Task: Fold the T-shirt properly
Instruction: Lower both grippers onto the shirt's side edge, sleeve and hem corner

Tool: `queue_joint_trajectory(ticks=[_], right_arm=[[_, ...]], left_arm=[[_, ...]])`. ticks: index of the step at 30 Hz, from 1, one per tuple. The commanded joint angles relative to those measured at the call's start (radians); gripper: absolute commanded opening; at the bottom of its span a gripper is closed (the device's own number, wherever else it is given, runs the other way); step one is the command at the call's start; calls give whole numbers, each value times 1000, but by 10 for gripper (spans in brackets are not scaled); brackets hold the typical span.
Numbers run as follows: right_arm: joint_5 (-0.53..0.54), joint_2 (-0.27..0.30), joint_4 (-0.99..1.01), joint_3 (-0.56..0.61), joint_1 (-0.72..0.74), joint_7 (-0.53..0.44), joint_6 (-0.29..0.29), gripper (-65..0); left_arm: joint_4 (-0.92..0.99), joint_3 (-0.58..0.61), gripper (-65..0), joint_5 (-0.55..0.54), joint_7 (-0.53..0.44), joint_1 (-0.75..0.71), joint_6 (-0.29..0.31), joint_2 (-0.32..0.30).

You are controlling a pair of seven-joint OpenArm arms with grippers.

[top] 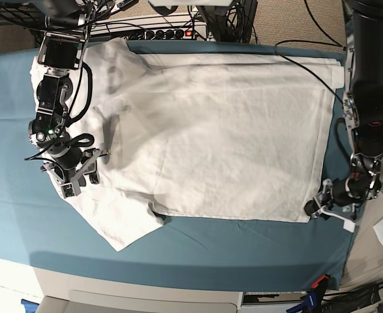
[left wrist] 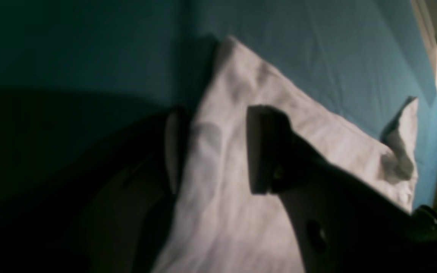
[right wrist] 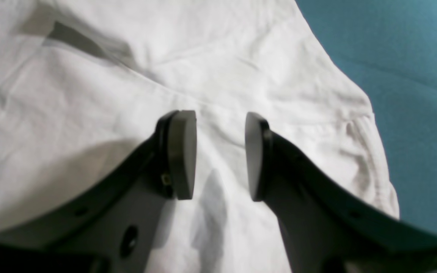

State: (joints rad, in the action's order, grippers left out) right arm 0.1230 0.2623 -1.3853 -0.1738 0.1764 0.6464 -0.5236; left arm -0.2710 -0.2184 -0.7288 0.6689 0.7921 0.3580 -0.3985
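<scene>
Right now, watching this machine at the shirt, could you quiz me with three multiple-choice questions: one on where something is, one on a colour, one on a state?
1. Where is the right end effector?
A. Over a shoulder of the T-shirt
B. Off the table
C. Over the hem corner

2. What colour is the table cover?
A. Red
B. Teal
C. Black

3. How do the right end effector's jaws stand?
A. Clamped on cloth
B. Apart, nothing between them
C. Pressed together

Answers:
1 A: the base view puts it at the shoulder.
2 B: teal shows all around the white shirt.
3 B: the right wrist view shows a clear gap with cloth lying flat below.
</scene>
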Motion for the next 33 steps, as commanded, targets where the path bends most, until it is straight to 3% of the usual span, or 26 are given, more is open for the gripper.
queue_joint_trajectory(ticks=[1,4,7,8,12,17,20,26,30,33], right_arm=[[6,13,-15,-4,23,-29,2,-431],[-11,13,-15,-5,23,-26,23,-431],[-71,18,-15,-5,23,-26,86,-430],[-88,21,-15,-5,23,-26,107,-428],[-113,47,-14,-42,27,-27,158,-322],[-78,84,17,-170,67,-19,158,-321],[-14,122,149,-224,122,-22,153,-321],[91,187,440,-233,260,-58,108,-321],[145,202,601,-233,359,-67,107,-319],[169,200,727,-233,415,-74,66,-319]], left_arm=[[-2,1,-375,18,44,10,5,10],[-2,1,-409,18,45,17,15,24],[-2,1,-611,17,43,21,14,27],[-2,1,-650,18,40,20,14,27],[-2,1,-650,17,41,20,37,27],[-6,1,-650,-54,80,21,62,27],[-7,1,-650,-101,110,23,89,24],[-7,1,-650,-106,110,23,89,15],[-7,1,-650,-106,111,23,89,13],[-7,1,-650,-106,118,23,90,13]])
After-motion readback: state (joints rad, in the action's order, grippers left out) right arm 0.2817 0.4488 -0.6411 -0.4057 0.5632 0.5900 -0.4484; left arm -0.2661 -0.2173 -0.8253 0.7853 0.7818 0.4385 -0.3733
